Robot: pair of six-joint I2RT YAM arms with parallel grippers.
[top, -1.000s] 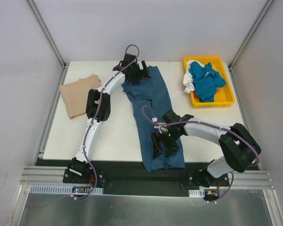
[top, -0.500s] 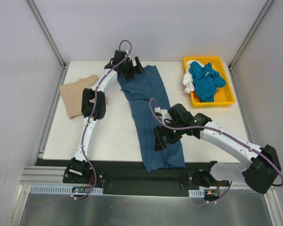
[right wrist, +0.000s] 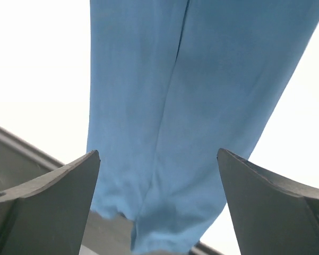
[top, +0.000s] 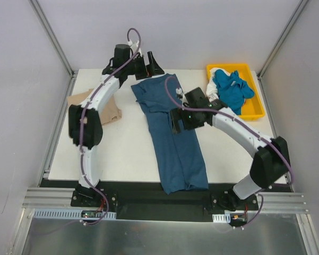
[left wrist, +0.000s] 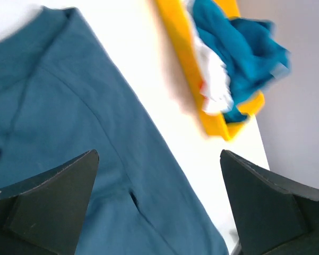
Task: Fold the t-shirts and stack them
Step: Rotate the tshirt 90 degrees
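Note:
A dark teal-blue t-shirt point(top: 172, 138) lies folded lengthwise into a long strip from the table's far middle to its near edge, the hem hanging over. It also shows in the left wrist view point(left wrist: 69, 133) and the right wrist view point(right wrist: 201, 106). My left gripper point(top: 155, 67) is open and empty, raised above the shirt's far end point(left wrist: 159, 212). My right gripper point(top: 181, 125) is open and empty, above the shirt's middle point(right wrist: 159, 207). A tan-beige t-shirt point(top: 110, 109) lies folded at the left, partly hidden by my left arm.
A yellow tray point(top: 255, 112) at the far right holds a crumpled bright blue shirt point(top: 232, 90) and a white one point(top: 212, 90); the tray point(left wrist: 183, 48) also shows in the left wrist view. Metal frame posts stand at the far corners. The black rail point(top: 148, 194) runs along the near edge.
My left gripper rose off the shirt's far end and swung back toward the far edge. My right gripper moved from the shirt's near hem up to its middle. The shirt stayed flat.

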